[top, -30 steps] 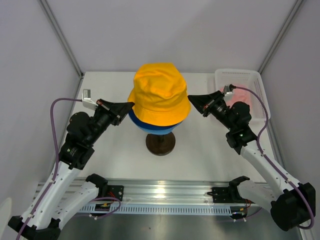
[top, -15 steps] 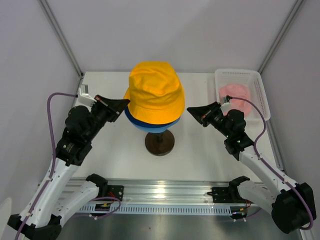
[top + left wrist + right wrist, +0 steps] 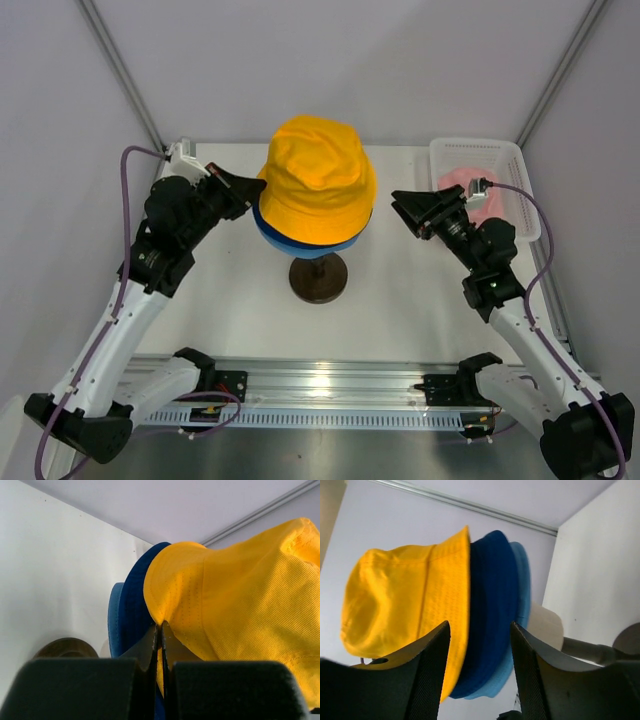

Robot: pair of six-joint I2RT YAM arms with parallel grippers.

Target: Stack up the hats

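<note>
Right tool newly clear of yellow hat, jaws apart (left tool tight on brim)

Hat stack sits on mannequin head, mid worktop. Left gripper left of stack, pinching brim of top hat. Right gripper right of stack, apart. Fourth hat in basket, far right.
</note>
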